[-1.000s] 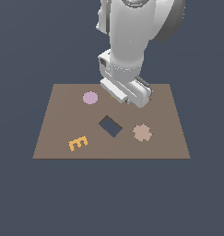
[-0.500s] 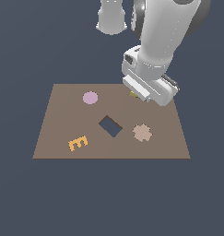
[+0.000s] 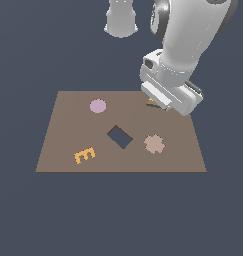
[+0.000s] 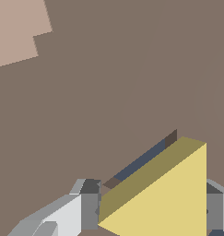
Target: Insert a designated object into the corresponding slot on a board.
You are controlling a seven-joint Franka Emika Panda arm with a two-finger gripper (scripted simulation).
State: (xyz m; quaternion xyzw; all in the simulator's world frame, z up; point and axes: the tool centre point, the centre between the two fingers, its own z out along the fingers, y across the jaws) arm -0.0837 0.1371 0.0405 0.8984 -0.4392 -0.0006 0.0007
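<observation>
Since a second ago the arm has swung from above the board's middle toward the exterior view's right, and now hangs low over the far right part of the board [image 3: 68,150]. The yellow triangle block [image 4: 166,196] sits between the fingers [image 4: 88,209] of the gripper [image 4: 150,212], which pinches it on two sides; in the exterior view only a sliver of yellow [image 3: 153,102] shows under the wrist. Its top face is pale yellow, its side face a darker olive, its edges crisp and flat. Just beyond its slanted edge, the wrist view shows a narrow dark strip with a thin dark rim, which appears to be the slot [image 4: 141,161], mostly covered by the block.

The step in hand looks like the final alignment over the slot (whether the block has already entered it cannot be told). The next move probably calls for matching the triangle's edges to the opening, lowering it straight, then releasing.

Farther out lie the dark rectangular hole [image 3: 119,137], a tan toothed shape [image 3: 154,144], the pink disc [image 3: 98,106] and the orange E [image 3: 85,155].
</observation>
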